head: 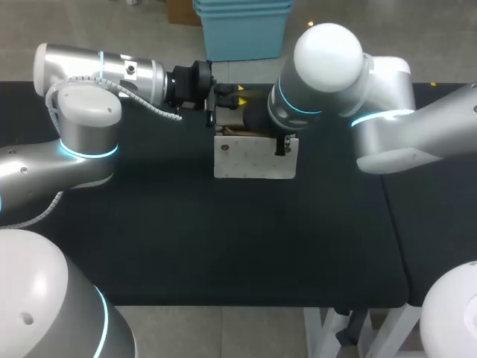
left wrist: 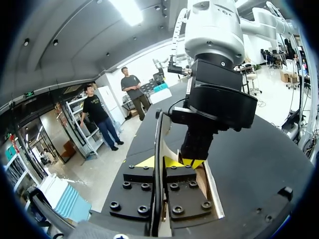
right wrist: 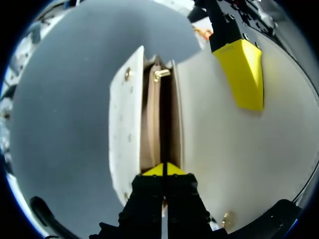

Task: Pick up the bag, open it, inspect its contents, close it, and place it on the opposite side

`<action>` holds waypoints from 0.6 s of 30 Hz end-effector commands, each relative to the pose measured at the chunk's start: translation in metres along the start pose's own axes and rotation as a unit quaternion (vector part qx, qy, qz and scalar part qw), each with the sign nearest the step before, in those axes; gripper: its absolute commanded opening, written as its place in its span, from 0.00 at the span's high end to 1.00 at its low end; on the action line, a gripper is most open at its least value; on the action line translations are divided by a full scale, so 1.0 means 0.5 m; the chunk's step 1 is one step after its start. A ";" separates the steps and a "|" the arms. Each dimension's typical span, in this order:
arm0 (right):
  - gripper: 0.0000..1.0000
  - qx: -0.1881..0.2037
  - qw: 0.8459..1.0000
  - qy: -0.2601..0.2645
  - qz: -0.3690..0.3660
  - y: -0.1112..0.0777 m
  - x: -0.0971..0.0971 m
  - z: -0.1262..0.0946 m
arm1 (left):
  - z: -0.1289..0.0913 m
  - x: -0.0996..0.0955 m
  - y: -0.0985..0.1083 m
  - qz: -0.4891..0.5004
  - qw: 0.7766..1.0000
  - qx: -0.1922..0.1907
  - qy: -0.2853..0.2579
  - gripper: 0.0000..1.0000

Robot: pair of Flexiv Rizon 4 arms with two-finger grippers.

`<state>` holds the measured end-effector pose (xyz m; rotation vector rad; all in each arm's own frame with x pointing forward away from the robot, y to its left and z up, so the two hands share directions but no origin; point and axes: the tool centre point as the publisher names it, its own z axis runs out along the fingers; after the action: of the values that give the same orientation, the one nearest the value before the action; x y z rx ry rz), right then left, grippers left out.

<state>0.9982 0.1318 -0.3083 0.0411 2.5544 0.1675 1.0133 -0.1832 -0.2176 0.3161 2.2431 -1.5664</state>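
A white bag (head: 253, 156) with small studs stands at the middle of the black table, its flap lifted back. In the right wrist view the bag (right wrist: 119, 129) gapes open, with a tan lining (right wrist: 149, 124) and a gold clasp (right wrist: 160, 73) inside. My left gripper (head: 237, 95) comes in from the left behind the bag and is shut on the raised flap (right wrist: 224, 149); one of its yellow fingers (right wrist: 243, 74) lies flat on the flap. My right gripper (right wrist: 163, 170) hangs over the bag's mouth, tips pinched shut. It (left wrist: 192, 163) shows just ahead of my left gripper (left wrist: 159, 162).
The black table (head: 223, 239) stretches wide in front of the bag and to both sides. A seam (head: 389, 201) joins it to a second black surface at the right. My right arm's large elbow (head: 328, 52) looms over the far middle.
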 end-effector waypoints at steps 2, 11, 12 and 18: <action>1.00 0.004 1.000 0.013 -0.007 0.026 0.014 0.023 | 0.018 0.006 -0.017 0.001 1.000 0.003 -0.003 1.00; 1.00 0.017 0.999 0.032 -0.007 0.030 0.037 0.022 | 0.017 0.008 -0.015 0.002 1.000 0.002 -0.006 1.00; 1.00 0.022 0.999 0.035 -0.006 0.029 0.038 0.025 | 0.017 0.008 -0.015 0.003 1.000 0.003 -0.006 1.00; 1.00 0.031 0.998 0.051 0.012 0.019 0.025 0.042 | 0.016 0.011 -0.016 0.017 1.000 0.007 0.002 1.00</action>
<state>0.9849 0.1323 -0.3243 0.0846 2.6366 0.1365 1.0103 -0.1854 -0.2180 0.3489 2.2277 -1.5564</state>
